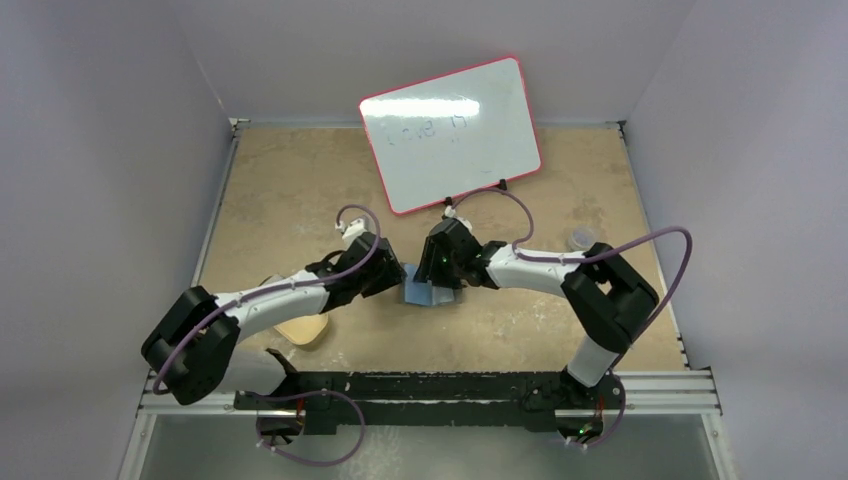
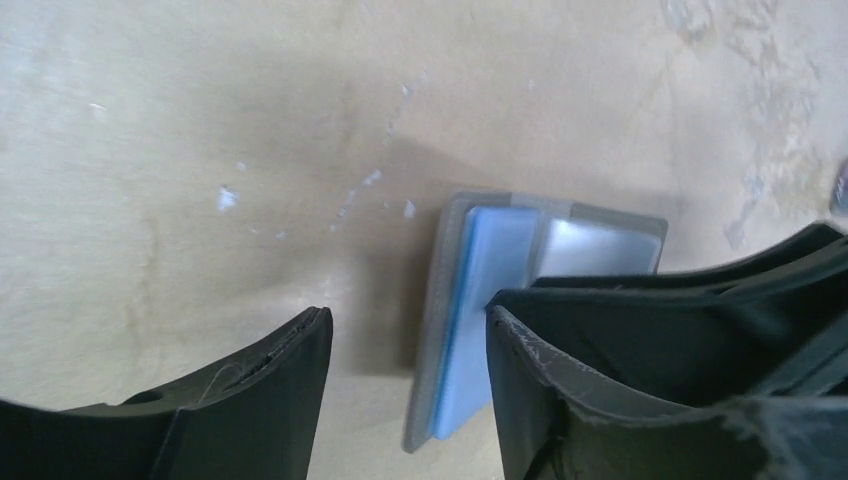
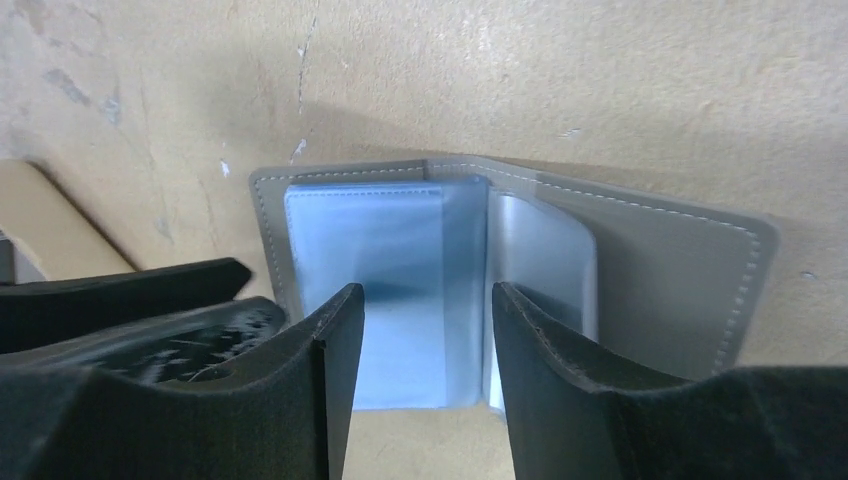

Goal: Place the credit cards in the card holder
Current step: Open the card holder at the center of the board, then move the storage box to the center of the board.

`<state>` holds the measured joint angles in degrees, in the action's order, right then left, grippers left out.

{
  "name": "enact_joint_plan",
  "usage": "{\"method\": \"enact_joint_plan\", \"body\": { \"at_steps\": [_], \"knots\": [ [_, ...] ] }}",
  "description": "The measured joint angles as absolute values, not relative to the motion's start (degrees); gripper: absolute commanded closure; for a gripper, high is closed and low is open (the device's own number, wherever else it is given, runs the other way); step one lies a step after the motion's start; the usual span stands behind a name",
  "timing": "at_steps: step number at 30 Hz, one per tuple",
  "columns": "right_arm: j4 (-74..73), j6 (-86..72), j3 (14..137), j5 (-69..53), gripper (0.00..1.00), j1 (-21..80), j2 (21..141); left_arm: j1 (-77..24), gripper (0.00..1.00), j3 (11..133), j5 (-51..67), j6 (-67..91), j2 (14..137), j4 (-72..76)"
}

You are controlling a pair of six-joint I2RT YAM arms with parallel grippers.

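Here, the wallet [image 3: 650, 270] lies open on the table [image 1: 300, 200], blue inside up. Left gripper [image 2: 408, 310] hangs at its edge, right gripper [image 3: 425, 292] over its middle; both about half open, grasping nothing.

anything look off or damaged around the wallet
Nothing is spilled or broken. The card holder lies open, with one clear sleeve looking slightly lifted. One finger of the left gripper has a scuffed, frayed edge.
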<state>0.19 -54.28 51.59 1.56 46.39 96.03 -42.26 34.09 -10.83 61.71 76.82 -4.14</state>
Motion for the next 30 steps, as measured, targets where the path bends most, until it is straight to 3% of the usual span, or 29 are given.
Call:
{"method": "enact_joint_plan", "body": {
  "at_steps": [6,14,18,26,30],
  "knots": [
    [-2.5,-53.4,54.5,5.1,0.48,48.5,98.8,-39.7,0.35,41.8,-19.8,61.9,73.5,-20.0],
    [-2.8,-52.9,54.7,5.7,0.48,48.9,98.9,-30.6,0.45,44.1,-32.2,76.8,57.1,-40.2],
    [-2.7,-52.5,54.7,5.3,0.49,49.1,99.0,-25.8,0.44,49.2,-37.0,88.1,54.7,-52.0],
    [-2.3,-51.3,54.6,5.0,0.50,49.1,99.0,-9.1,0.40,51.6,-37.9,101.0,55.1,-64.1],
    [-1.6,-50.7,54.3,4.7,0.50,49.1,99.0,-4.2,0.43,51.6,-38.8,105.4,53.5,-68.2]
  ]
}}
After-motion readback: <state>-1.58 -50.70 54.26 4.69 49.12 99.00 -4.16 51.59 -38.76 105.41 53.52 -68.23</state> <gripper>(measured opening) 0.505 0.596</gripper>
